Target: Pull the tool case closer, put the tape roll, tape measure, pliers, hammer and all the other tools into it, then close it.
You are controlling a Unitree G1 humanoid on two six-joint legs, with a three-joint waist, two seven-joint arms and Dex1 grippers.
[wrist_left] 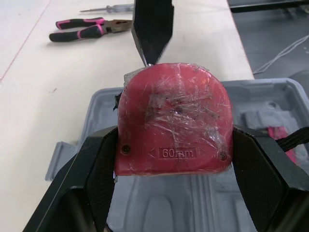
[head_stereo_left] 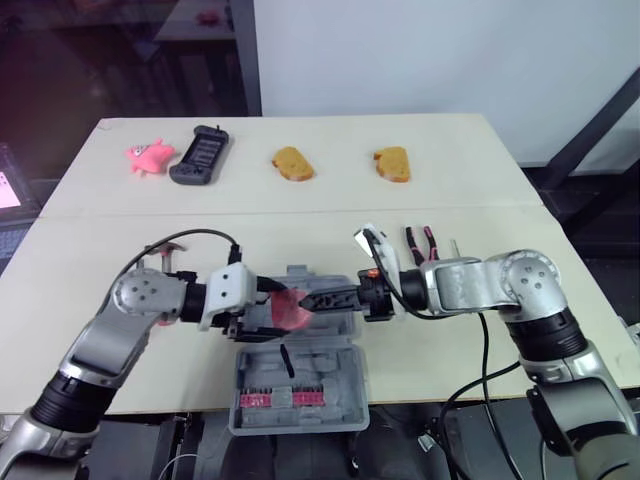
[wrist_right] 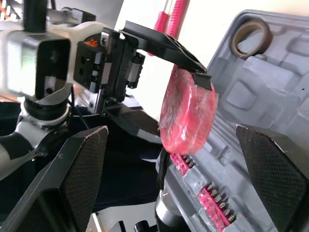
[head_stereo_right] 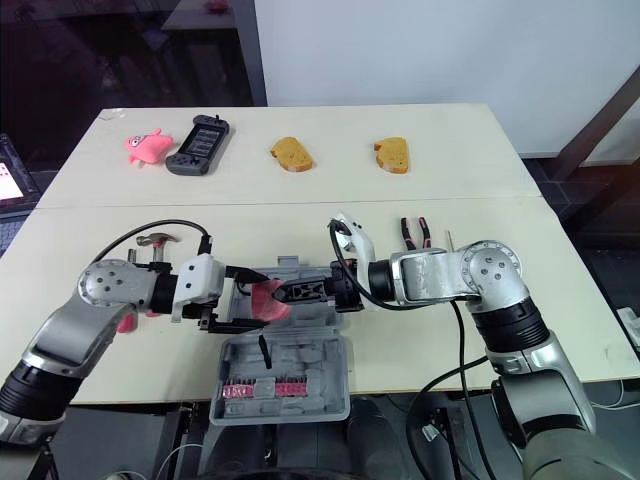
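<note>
the tape measure (wrist_left: 174,106) is held clamped in the left gripper (wrist_left: 175,137) above the open tool case (head_stereo_left: 340,365). the right gripper (head_stereo_left: 318,298) is spread open, facing it. pliers (head_stereo_left: 425,243) are seen on the table (head_stereo_left: 300,210).

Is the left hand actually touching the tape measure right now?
Touching. In the left wrist view, both fingers of the left hand press against the sides of the tape measure, with no gap.
</note>
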